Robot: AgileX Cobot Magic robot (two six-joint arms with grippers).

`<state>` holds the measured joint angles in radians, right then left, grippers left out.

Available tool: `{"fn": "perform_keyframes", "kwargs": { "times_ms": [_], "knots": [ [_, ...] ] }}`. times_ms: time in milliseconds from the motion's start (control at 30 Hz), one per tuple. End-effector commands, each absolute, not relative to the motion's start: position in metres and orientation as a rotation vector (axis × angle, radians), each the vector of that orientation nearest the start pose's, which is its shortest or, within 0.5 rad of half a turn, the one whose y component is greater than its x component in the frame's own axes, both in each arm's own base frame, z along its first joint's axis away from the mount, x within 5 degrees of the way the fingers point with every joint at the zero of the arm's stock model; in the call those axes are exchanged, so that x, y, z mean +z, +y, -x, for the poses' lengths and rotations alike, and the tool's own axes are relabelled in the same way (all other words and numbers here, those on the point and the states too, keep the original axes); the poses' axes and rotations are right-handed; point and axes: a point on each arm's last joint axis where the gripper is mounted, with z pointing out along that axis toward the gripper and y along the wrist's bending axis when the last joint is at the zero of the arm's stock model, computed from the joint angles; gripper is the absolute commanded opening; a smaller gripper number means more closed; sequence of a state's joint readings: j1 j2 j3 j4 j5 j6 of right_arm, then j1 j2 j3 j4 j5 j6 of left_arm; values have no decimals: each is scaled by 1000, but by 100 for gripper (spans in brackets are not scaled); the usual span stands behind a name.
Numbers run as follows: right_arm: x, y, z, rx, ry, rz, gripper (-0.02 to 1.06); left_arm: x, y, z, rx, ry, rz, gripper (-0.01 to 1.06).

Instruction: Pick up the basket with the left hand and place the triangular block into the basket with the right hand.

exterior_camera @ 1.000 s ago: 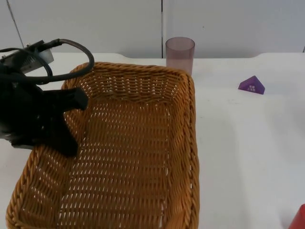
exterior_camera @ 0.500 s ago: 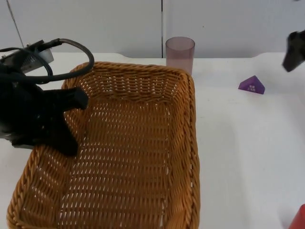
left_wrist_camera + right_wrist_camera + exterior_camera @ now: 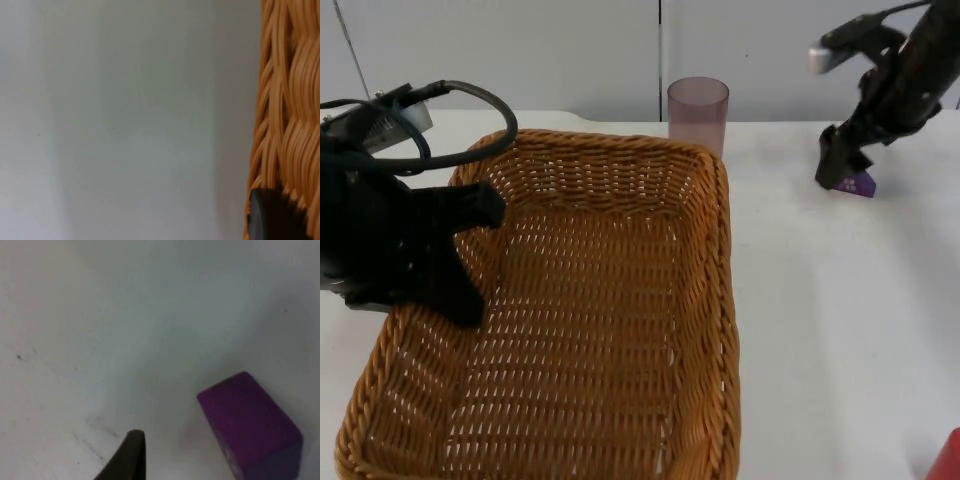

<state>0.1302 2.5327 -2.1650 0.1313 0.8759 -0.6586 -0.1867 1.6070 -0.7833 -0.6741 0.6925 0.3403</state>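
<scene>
Left gripper (image 3: 470,255): clamped on the left wall of the woven wicker basket (image 3: 620,200), unchanged over the last second; in the left wrist view a black fingertip (image 3: 272,215) is pressed against the weave of the basket (image 3: 287,100)
Basket: held at the left of the white table top (image 3: 820,300), its mouth open upward and nothing lying inside; its position is unchanged from a second ago
Right gripper (image 3: 842,165): absent a second ago, seen at the frame's edge half a second ago, now brought down directly at the purple triangular block (image 3: 860,183); whether its fingers are spread or closed cannot be told
Triangular block: resting on the table top at the far right, well apart from the basket and unmoved; in the right wrist view the block (image 3: 250,430) lies just beside a black fingertip (image 3: 127,457)
Translucent purple cup (image 3: 698,112): standing upright just behind the basket's far rim, untouched
Meaning for the task: the basket half is judged done; the right arm's approach is judged nearly complete, with the grasp and the carry to the basket not yet made
</scene>
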Motion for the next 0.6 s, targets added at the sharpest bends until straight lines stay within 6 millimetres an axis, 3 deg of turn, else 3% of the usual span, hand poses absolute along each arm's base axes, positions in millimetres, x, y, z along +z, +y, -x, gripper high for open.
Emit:
{"fn": "perform_keyframes", "kwargs": {
  "times_ms": [0, 200, 567],
  "knots": [
    [118, 85, -534, 1, 2504, 1005, 100, 175, -86, -259, -687, 2880, -22, 0],
    [99, 85, -537, -14, 2487, 1030, 96, 175, -86, -259, -687, 2880, -22, 0],
    [91, 82, -535, -33, 2521, 1084, 63, 175, -86, -259, -687, 2880, -22, 0]
  ]
}}
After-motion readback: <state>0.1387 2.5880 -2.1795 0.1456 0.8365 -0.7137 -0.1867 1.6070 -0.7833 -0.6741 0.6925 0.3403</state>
